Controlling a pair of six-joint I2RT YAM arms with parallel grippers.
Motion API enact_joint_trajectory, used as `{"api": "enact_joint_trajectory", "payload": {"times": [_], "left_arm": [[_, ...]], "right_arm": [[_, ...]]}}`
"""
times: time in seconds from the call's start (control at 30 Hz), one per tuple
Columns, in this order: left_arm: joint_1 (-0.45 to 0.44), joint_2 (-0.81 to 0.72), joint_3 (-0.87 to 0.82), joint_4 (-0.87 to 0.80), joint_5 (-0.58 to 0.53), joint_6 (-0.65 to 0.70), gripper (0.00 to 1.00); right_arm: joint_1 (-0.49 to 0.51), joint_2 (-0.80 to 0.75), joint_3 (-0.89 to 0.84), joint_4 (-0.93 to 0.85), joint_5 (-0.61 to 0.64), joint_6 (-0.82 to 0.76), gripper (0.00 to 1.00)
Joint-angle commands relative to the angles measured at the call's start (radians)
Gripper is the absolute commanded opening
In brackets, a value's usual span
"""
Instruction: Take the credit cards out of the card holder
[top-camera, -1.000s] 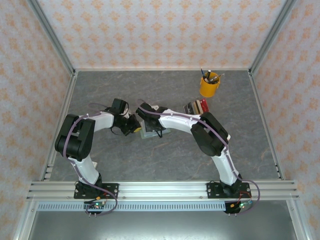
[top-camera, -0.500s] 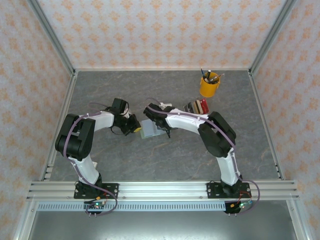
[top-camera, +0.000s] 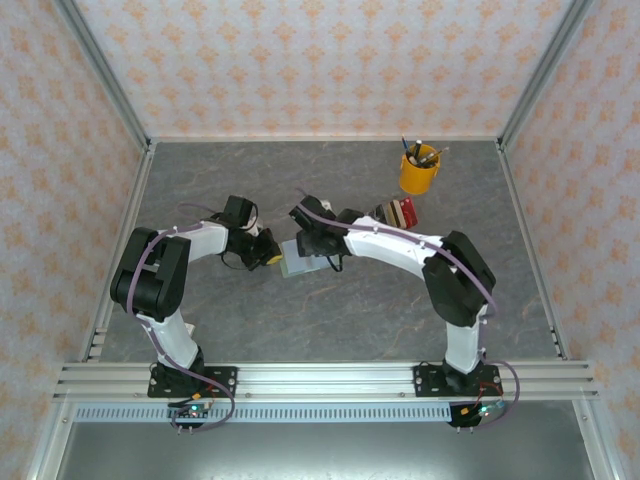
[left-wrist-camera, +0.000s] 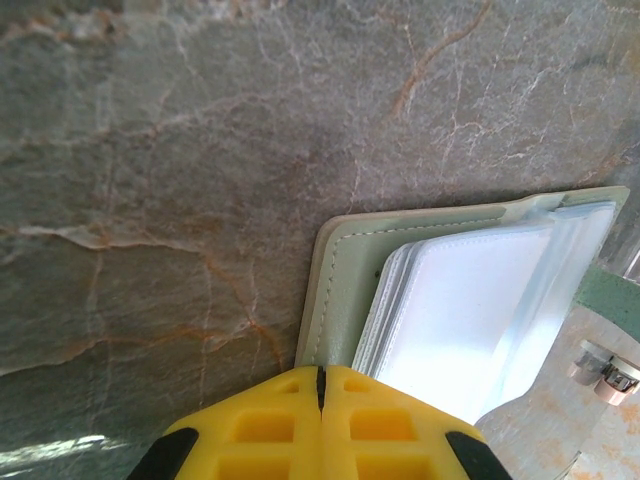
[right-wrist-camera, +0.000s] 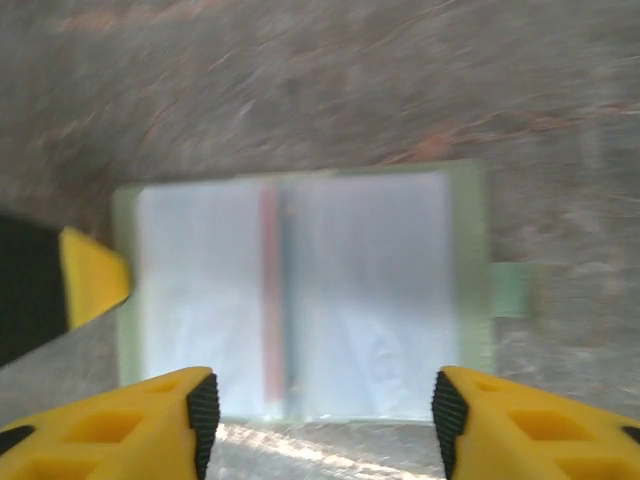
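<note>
My right gripper (right-wrist-camera: 320, 420) hangs with its fingers spread apart. The card holder (right-wrist-camera: 300, 290) lies opened flat on the table (right-wrist-camera: 300, 80) just ahead of them, spanning the gap between my fingertips. My left gripper (left-wrist-camera: 321, 380) has its fingers pressed together, empty, with its tip right at the holder's side edge.

Bare counter (top-camera: 300, 330) on the near side of the holder (top-camera: 296, 265); left tool (left-wrist-camera: 320, 382) at its left edge, right tool (right-wrist-camera: 320, 405) just above, rack (top-camera: 395, 212) and cup (top-camera: 418, 176) at far right.
</note>
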Motion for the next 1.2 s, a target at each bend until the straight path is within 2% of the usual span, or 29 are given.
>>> {"api": "enact_joint_trajectory", "payload": {"times": [0.0,0.23,0.43,0.6,0.73,0.9,1.03,1.17], "left_arm": [[-0.005,0.018,-0.005,-0.071,-0.062,0.022,0.0],[-0.004,0.019,-0.009,-0.068,-0.059,0.024,0.0],[-0.002,0.016,-0.009,-0.067,-0.057,0.021,0.0],[0.003,0.012,-0.015,-0.067,-0.06,0.021,0.0],[0.008,0.013,-0.02,-0.067,-0.062,0.02,0.0],[0.009,0.006,-0.026,-0.054,-0.047,0.021,0.0],[0.009,-0.039,-0.033,-0.022,-0.018,0.018,0.0],[0.009,-0.113,-0.042,0.027,0.02,-0.004,0.11]], "right_arm": [[0.015,0.084,0.066,-0.008,-0.121,-0.077,0.63],[0.032,0.211,0.154,-0.064,-0.148,-0.132,0.7],[0.04,0.275,0.183,-0.111,-0.087,-0.149,0.7],[0.043,0.314,0.181,-0.156,0.007,-0.139,0.65],[0.036,0.318,0.142,-0.157,0.068,-0.117,0.51],[-0.003,0.286,0.062,-0.075,-0.013,-0.066,0.41],[-0.039,0.259,0.002,0.005,-0.135,-0.04,0.36],[-0.062,0.247,-0.032,0.047,-0.212,-0.024,0.33]]}}
